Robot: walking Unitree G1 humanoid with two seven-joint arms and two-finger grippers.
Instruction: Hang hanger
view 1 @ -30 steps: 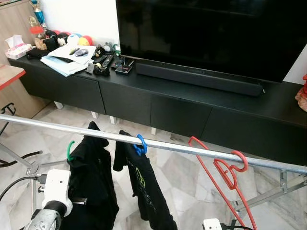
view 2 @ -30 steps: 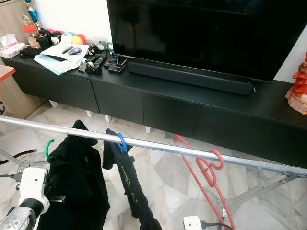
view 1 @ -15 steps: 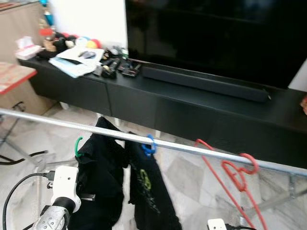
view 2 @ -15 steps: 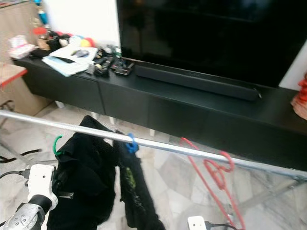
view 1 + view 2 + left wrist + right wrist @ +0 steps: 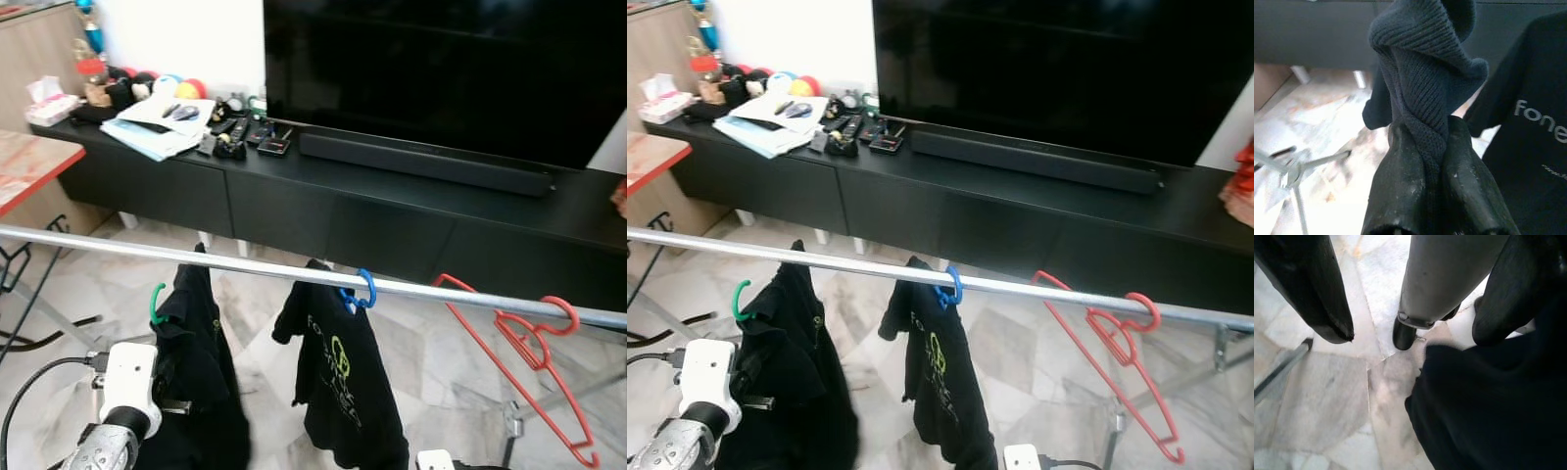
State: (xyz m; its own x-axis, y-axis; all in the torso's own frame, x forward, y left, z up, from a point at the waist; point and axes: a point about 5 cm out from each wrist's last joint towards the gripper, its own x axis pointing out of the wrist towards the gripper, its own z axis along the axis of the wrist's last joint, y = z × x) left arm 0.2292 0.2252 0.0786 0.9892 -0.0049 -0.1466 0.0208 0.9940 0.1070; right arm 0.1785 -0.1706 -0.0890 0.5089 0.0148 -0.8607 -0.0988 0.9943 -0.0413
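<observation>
- The left gripper [image 5: 1432,147] sat at the lower left, its jaws pinching a fold of the dark knit garment [image 5: 1422,73] on the green hanger [image 5: 155,302].
- The right gripper [image 5: 1410,318] hung low over the marble floor [image 5: 1327,396], jaws spread wide, a black cloth beside one finger.
- The green hanger's hook sat just below the metal rail [image 5: 245,266], apart from it.
- On the rail hung a blue hanger [image 5: 363,291] carrying a black printed T-shirt [image 5: 343,377], and further to the right an empty red hanger [image 5: 534,343].
- Beyond stood a black TV cabinet [image 5: 323,211] bearing papers [image 5: 162,122], remotes, a soundbar [image 5: 426,164] and a television [image 5: 441,69].
</observation>
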